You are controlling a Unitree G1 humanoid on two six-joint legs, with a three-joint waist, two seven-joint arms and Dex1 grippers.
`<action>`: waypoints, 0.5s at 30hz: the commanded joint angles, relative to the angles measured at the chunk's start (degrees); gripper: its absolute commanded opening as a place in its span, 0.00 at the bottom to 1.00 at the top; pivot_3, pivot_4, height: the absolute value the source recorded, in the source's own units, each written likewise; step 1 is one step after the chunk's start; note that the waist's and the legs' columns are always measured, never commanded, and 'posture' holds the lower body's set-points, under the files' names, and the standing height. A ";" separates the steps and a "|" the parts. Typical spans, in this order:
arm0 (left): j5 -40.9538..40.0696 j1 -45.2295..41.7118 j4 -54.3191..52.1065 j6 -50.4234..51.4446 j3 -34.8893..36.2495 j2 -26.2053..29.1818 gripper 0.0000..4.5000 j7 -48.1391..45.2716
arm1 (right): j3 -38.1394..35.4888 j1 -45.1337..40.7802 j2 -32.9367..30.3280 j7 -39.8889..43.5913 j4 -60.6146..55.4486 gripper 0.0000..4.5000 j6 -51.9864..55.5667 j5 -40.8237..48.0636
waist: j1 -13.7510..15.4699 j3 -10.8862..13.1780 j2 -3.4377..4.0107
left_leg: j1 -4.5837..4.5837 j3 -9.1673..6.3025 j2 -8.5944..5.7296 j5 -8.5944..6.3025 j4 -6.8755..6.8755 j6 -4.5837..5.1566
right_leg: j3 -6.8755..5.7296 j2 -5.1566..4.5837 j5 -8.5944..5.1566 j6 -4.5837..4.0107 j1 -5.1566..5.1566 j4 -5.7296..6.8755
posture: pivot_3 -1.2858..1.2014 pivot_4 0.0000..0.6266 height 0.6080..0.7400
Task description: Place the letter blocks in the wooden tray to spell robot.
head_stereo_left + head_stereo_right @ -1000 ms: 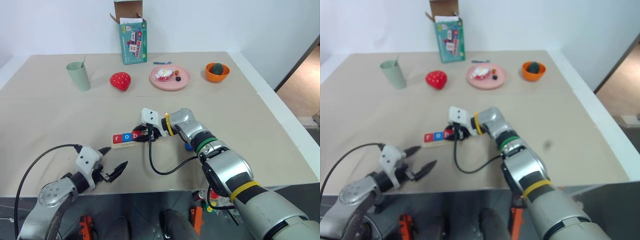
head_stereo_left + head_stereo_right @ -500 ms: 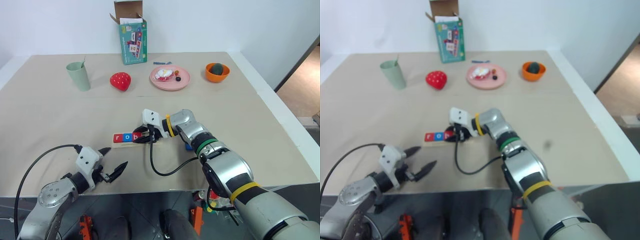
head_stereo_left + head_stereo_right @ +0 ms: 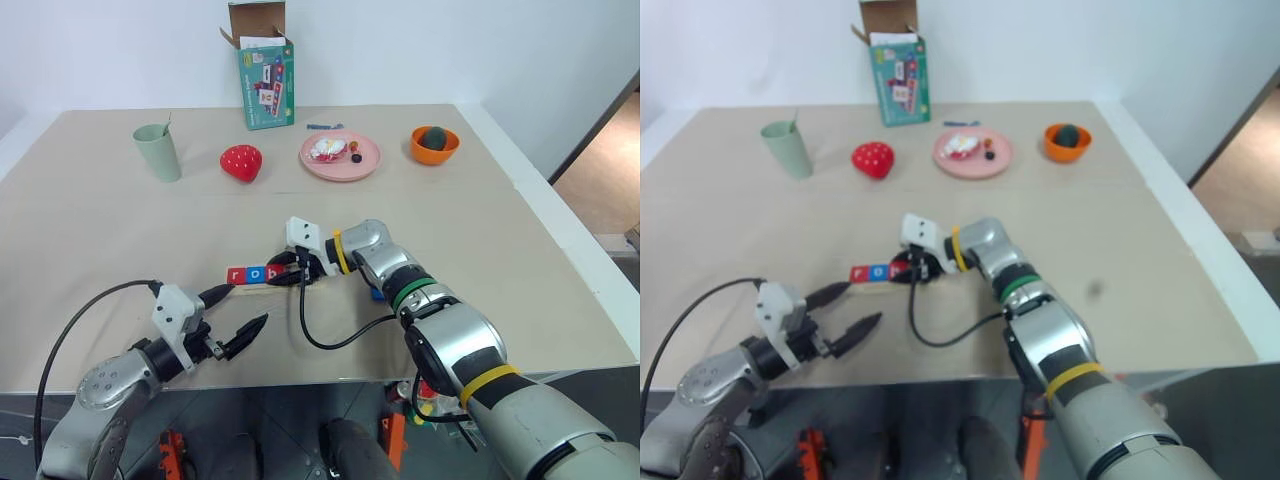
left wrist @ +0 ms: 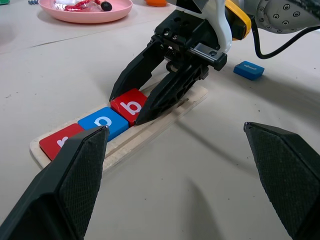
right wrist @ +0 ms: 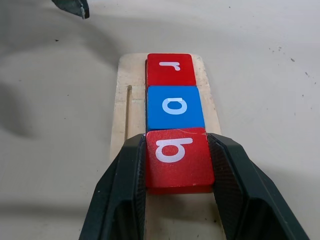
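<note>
The wooden tray [image 5: 125,102] lies mid-table, also seen as a pale strip [image 4: 165,120] in the left wrist view. Three letter blocks sit in it in a row: red r [image 5: 170,69], blue o [image 5: 175,107], red b [image 5: 177,158]. My right gripper [image 5: 177,142] is shut on the b block, one black finger against each side, with the b touching the o. A loose blue block [image 4: 249,69] lies on the table beside my right arm. My left gripper [image 3: 248,306] hovers open near the table's front edge, short of the tray, with nothing in it.
Along the back of the table stand a green cup [image 3: 158,150], a red strawberry toy [image 3: 241,162], a pink plate [image 3: 340,155] with small items, an orange bowl [image 3: 435,144] and an open teal box [image 3: 265,70]. A black cable [image 3: 320,335] loops under my right wrist.
My left gripper has lifted a little and edged right toward the tray, still open. My right gripper has stayed on the b block.
</note>
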 commanded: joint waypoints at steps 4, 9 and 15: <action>0.23 0.40 -2.09 -1.43 1.44 0.38 1.00 0.58 | 0.09 0.69 0.05 0.40 -0.48 0.39 0.38 -0.74 | 0.00 0.00 0.00 | 0.00 0.00 0.00 0.00 0.00 0.00 | 0.00 0.00 0.00 0.00 0.00 0.00 | 0.52 0.24 1.00; 0.58 0.57 -2.12 -1.57 1.29 0.51 1.00 0.81 | 0.09 0.48 0.37 -0.13 -0.44 0.39 -0.03 -0.94 | 0.00 0.00 0.00 | 0.00 0.00 0.00 0.00 0.00 0.00 | 0.00 0.00 0.00 0.00 0.00 0.00 | 0.52 0.24 1.00; 0.91 0.86 -2.21 -1.66 0.92 0.70 1.00 0.93 | -0.46 0.01 0.64 1.38 -0.03 0.39 2.66 -0.23 | -0.02 0.00 0.00 | 0.02 0.00 0.00 0.00 0.00 0.00 | 0.01 0.02 0.00 0.00 0.00 0.00 | 0.52 0.24 1.00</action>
